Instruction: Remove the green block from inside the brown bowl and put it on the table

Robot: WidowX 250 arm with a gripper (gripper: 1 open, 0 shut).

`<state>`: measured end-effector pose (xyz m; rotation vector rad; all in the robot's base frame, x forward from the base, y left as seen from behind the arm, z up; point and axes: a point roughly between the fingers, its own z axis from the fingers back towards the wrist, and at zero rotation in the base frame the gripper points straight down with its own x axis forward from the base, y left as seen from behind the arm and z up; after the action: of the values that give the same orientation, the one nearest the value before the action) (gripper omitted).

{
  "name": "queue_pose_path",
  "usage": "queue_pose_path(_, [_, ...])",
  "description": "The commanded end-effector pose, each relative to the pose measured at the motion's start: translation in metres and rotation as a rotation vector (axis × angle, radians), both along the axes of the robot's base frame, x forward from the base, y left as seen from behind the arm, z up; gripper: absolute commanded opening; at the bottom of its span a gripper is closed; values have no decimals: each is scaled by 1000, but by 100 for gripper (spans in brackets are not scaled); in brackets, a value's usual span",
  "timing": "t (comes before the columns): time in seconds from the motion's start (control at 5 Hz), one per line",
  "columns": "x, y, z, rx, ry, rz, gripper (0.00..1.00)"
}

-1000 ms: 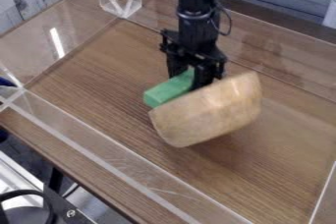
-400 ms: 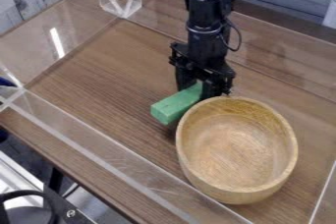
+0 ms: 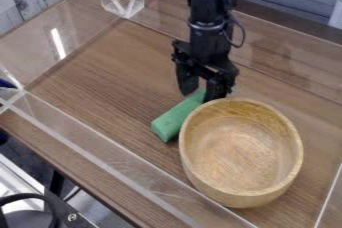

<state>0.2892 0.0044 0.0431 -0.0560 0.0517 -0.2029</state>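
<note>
Jaws [image 3: 202, 89] open above the green block [image 3: 177, 117], brown bowl [image 3: 241, 150] just beside, bare table [image 3: 100, 72] opposite

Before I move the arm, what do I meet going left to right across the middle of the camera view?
Clear acrylic wall, green block, brown bowl.

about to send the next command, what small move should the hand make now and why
Probably lift the hand straight up a little, away from the bowl's rim: the green block already lies on the wooden tabletop outside the tan wooden bowl, and the hand is right at the block's far end, close by the bowl.
</note>
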Motion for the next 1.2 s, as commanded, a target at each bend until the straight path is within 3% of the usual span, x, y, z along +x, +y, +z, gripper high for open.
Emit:
queue_pose_path(0.0, [8,4,20,2,-73,8,0])
queue_pose_path(1.0, [3,11,35,-6,-90,44,0])
